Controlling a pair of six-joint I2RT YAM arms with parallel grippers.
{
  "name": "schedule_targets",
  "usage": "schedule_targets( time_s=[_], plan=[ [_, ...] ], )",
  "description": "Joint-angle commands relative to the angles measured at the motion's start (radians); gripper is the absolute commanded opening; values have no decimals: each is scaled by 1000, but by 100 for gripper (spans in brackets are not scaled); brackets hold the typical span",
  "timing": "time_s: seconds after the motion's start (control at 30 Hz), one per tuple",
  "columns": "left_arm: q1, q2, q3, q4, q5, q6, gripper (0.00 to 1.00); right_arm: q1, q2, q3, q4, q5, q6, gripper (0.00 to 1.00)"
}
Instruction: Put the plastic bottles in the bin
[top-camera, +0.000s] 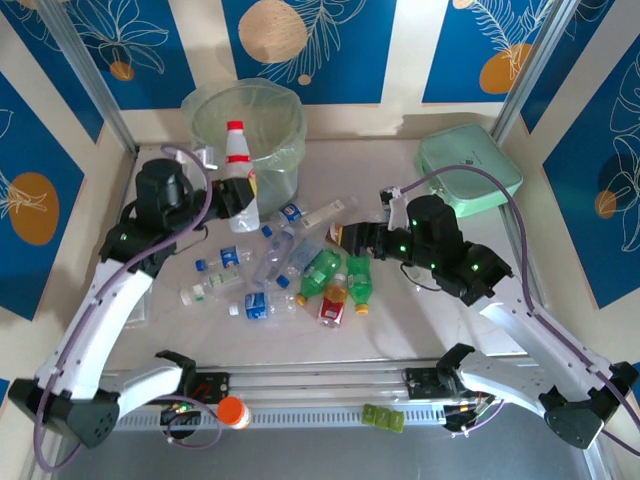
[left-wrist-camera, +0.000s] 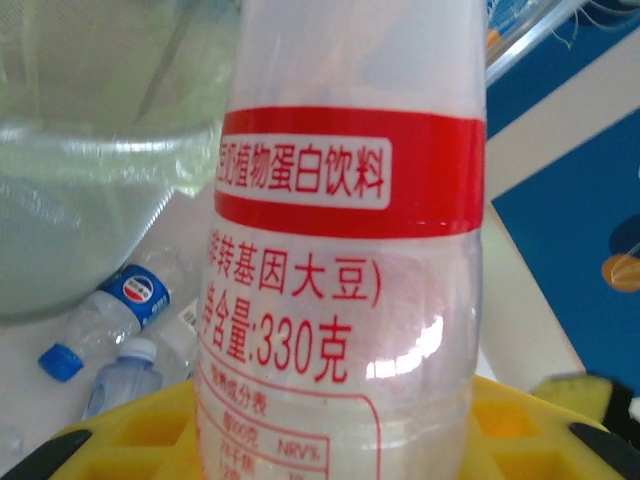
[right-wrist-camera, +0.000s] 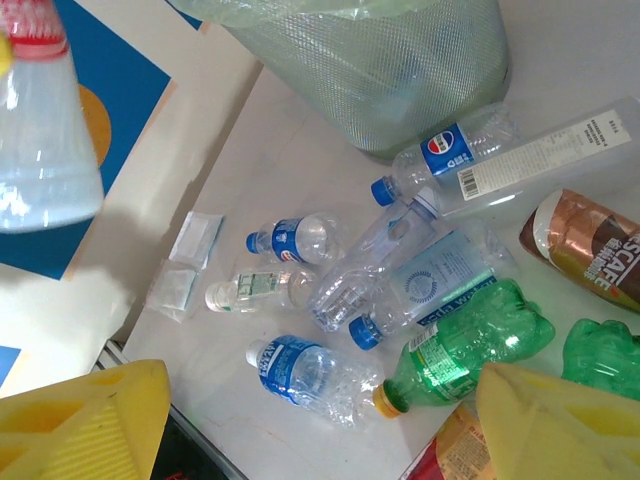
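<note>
Top camera looks down over the whole white desk (top-camera: 400, 340); left wrist camera sits against a white red-banded plastic bottle (left-wrist-camera: 350, 280); all views share the translucent pale-green round bin (top-camera: 278, 150).

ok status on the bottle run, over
Left gripper shut on red-capped white bottle, upright beside the bin. Right gripper open, empty, over the loose bottles. Nothing blocking the bin mouth.

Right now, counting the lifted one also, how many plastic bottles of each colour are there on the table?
Clear plastic bottles, some blue-capped: 7
Green plastic bottles: 2
Brown plastic coffee bottle: 1
Orange-red plastic bottle: 1
White plastic bottle with red cap and red band: 1
Total: 12
</note>
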Motion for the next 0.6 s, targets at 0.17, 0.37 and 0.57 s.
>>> schedule_targets(
  time_s=[0.17, 0.37, 0.57],
  plan=[
    [3, 268, 331, -59, -260, -216, 31, -2, -83, 18, -71, 63, -36, 81],
    [34, 446, 500, 0, -240, -350, 30, -12, -117, -6, -102, 87, -29, 81],
    [61, 607, 620, 1, -267, -457, 28, -12, -135, -44, -128, 152, -43, 81]
  ],
)
